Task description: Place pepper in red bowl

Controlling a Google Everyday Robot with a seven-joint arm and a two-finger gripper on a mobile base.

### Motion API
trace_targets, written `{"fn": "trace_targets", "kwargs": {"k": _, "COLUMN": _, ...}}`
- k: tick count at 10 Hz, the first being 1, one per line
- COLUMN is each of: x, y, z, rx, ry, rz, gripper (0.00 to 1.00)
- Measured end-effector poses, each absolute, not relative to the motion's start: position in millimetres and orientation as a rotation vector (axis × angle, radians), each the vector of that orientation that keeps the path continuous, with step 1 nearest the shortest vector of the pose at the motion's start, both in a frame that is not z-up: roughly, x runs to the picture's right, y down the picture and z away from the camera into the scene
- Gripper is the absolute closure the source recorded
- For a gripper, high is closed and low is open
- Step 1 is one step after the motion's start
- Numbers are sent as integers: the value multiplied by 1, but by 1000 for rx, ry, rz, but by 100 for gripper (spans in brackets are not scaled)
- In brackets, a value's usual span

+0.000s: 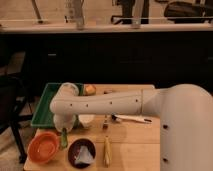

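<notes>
A green tray (42,106) sits at the back left of the wooden counter (135,147). A dark brown bowl (81,152) holding a grey cloth (85,157) stands at the front edge, with a pale yellow stick-like vegetable (106,150) just beside it and a fork (131,119) lying farther back.
</notes>
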State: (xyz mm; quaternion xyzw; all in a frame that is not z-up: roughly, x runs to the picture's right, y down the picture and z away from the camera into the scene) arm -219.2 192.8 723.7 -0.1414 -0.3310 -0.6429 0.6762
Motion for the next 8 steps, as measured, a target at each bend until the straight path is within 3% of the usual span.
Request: {"fn": "trace_targets", "kwargs": {"k": 8, "x": -303, "y": 236, "z": 733, "rx": -331, "ry": -825, "rz": -1385, "gripper": 100}}
